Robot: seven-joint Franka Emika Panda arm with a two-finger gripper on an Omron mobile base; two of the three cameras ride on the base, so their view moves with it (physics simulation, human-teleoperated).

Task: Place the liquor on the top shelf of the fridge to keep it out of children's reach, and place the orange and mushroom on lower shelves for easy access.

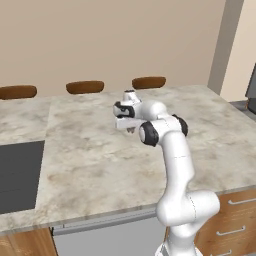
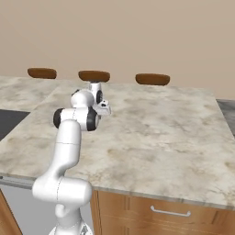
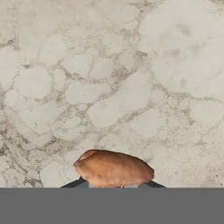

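Note:
The mushroom (image 3: 113, 168), a small reddish-brown cap, sits at the bottom of the hand view with a dark fingertip (image 3: 73, 183) against each side of it. My gripper (image 1: 130, 129) points down over the middle of the marble counter (image 1: 90, 160) and is shut on the mushroom (image 1: 131, 130), which is a tiny brown speck under the hand in the left base view. From the right base view the gripper (image 2: 104, 110) hangs just above the stone. The liquor, the orange and the fridge with its shelves are out of view.
Three brown stool seats (image 1: 85, 87) line the counter's far edge. A dark cooktop (image 1: 17, 175) is set into the counter at the left. Wooden drawers (image 2: 170, 209) run below the near edge. A dark appliance (image 1: 251, 92) stands at the far right.

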